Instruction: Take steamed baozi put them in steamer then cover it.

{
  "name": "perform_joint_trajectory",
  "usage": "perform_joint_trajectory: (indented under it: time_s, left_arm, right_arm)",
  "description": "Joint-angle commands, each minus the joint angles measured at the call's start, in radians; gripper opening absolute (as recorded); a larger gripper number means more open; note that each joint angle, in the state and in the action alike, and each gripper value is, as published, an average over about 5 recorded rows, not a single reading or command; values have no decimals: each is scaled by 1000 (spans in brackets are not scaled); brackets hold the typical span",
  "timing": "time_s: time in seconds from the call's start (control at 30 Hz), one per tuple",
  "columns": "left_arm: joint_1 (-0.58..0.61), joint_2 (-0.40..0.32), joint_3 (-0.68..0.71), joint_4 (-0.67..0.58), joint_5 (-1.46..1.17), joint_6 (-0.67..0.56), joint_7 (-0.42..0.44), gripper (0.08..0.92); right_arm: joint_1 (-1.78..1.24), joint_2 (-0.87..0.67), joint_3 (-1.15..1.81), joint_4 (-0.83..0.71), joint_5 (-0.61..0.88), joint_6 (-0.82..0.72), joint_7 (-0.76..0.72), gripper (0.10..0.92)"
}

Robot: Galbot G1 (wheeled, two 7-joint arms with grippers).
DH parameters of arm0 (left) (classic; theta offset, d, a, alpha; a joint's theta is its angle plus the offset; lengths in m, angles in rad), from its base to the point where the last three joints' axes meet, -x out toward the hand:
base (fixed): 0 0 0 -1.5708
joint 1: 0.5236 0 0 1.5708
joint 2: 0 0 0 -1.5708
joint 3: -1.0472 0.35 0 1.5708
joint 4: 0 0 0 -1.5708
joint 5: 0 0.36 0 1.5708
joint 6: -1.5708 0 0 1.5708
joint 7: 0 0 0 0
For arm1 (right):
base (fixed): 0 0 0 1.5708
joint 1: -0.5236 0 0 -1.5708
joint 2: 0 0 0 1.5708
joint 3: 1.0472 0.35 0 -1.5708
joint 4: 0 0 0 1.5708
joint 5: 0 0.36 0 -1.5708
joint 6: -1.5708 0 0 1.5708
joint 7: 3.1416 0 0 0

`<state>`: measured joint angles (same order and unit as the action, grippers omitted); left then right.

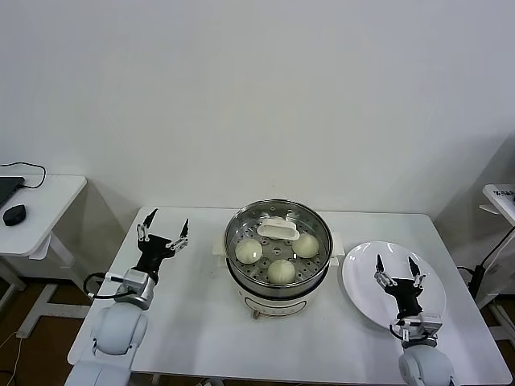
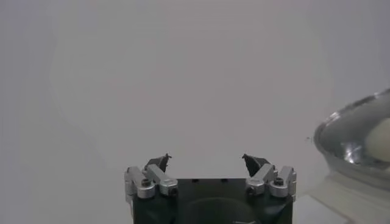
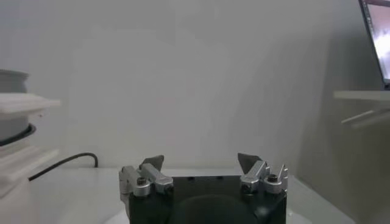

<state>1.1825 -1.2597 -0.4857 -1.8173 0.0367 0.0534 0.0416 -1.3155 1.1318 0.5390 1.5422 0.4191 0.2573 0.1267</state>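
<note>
- The steamer [image 1: 278,259] stands in the middle of the white tabletop [image 1: 193,322]: a round, shiny steel basket with a perforated floor, sitting on a white pot base with side handles.
- The cover [image 1: 278,228] sits on the steamer, a clear glass lid with a metal rim; its cream-white oblong handle lies toward the far side of the steamer.
- Through the glass, three steamed baozi [image 1: 281,271] show inside the steamer: smooth, domed, cream-white buns, one at the steamer's near edge, one toward its left and one toward its right. A fourth cannot be made out; the handle hides part of the far side.
- The left hand [image 1: 163,231] is to the left of the steamer, raised above the tabletop, fingers spread wide and gripping nothing. In the left wrist view the same hand [image 2: 207,162] shows parted tips with only the wall between them, and the steamer's [image 2: 359,140] steel rim off to one side.
- The right hand [image 1: 396,268] is to the right of the steamer, over a flat white plate [image 1: 362,289] that lies just beside the steamer's base. Its fingers are also spread apart and empty; the right wrist view shows this hand [image 3: 201,162] with a clear gap between the tips.
</note>
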Motion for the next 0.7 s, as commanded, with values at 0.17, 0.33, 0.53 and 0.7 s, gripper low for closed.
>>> perform_joint_trajectory:
  time_s: [0.17, 0.33, 0.53, 0.7]
  left_arm:
    - [126, -16, -60, 30, -104, -136, 46, 823]
    - [145, -21, -59, 33, -104, -149, 50, 823]
    - [152, -20, -56, 28, -103, -152, 53, 823]
    - [153, -18, -52, 26, -103, -153, 53, 823]
  right_arm:
    - [-62, 11, 14, 48, 25, -19, -18, 823]
    - [-71, 18, 25, 55, 21, -30, -24, 823]
    - [-75, 18, 32, 55, 16, -26, -29, 823]
    - [-76, 20, 34, 52, 12, -25, -29, 823]
